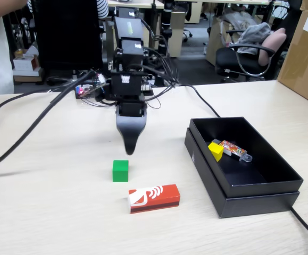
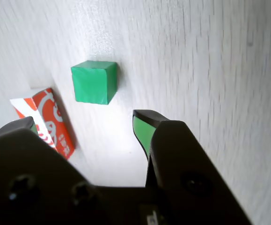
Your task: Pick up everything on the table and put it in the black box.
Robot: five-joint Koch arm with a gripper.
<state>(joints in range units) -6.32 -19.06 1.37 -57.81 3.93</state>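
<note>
A small green cube [image 1: 120, 170] sits on the pale wood-grain table [image 1: 47, 202]; it also shows in the wrist view [image 2: 94, 81]. A red carton with a white end [image 1: 154, 198] lies just in front of it, seen at the left of the wrist view [image 2: 48, 117]. A small yellow cube [image 1: 215, 151] lies inside the black box [image 1: 260, 197] at the right. My gripper [image 1: 129, 150] hangs just behind and above the green cube, empty. In the wrist view the gripper [image 2: 86, 123] has its jaws apart, with the green cube ahead of them.
A colourful clear-ended packet [image 1: 233, 150] lies in the box next to the yellow cube. Cables [image 1: 31, 127] run across the table's left and back. A brown cardboard carton [image 1: 305, 53] stands at the far right. Office chairs stand behind the table.
</note>
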